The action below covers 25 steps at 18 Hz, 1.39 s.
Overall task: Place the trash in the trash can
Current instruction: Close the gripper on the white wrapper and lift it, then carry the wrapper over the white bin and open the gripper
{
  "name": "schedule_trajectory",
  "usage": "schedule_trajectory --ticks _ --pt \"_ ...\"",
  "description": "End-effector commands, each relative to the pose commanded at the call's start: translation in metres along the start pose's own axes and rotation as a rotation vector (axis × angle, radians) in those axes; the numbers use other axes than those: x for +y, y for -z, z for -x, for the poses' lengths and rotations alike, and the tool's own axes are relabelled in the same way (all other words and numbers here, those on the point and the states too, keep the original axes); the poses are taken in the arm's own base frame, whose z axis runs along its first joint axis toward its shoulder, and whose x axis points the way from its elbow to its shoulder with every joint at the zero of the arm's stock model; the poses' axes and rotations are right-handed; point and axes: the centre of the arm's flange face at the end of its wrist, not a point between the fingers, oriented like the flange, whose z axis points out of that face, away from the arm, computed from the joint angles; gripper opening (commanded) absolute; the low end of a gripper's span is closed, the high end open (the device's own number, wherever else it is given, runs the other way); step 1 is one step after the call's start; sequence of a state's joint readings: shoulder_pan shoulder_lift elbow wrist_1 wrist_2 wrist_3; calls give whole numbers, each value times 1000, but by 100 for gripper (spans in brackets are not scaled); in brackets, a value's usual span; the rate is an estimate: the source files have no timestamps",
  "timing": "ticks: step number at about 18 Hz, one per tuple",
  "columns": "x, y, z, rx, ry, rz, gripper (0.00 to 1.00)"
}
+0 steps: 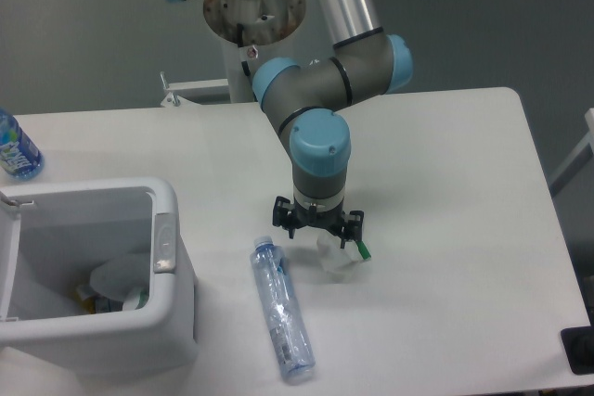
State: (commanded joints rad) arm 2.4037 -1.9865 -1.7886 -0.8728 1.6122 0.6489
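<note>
A small crumpled whitish wrapper with a green tag [342,259] lies mid-table. My gripper [316,227] hangs open just above its left part, fingers spread wide, hiding the wrapper's top. Left of it a long crushed clear bottle [282,311] with a white cap lies flat, running toward the front edge. The white boxy trash can [167,299] stands at the front left, its top open, with some rubbish visible inside.
An uncrushed bottle with a blue label [16,147] stands at the far left edge. The arm's base column [253,44] rises behind the table. A dark object [577,350] sits at the front right corner.
</note>
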Motion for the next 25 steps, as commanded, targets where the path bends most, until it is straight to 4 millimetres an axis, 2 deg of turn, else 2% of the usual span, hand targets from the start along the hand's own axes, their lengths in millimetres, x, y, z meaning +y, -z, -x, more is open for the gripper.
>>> schedule_trajectory --ticks 2,6,9,11,13,15,17,19,21,23,25 --pt "0 0 0 1 1 3 11" --pt "-3 7 3 -8 10 -8 5" --pt "-6 25 8 -26 14 -36 4" --pt "-9 56 20 -55 36 -88 4" --pt "-5 95 42 -82 115 -158 4" --pt "-10 133 57 -39 215 -277 4" --pt "-4 184 78 25 313 -427 4" --pt "-5 218 88 100 372 -537 4" --pt "-9 241 91 132 424 -593 4" --pt "-13 262 86 139 447 -627 4" --pt "-16 287 63 153 415 -668 4"
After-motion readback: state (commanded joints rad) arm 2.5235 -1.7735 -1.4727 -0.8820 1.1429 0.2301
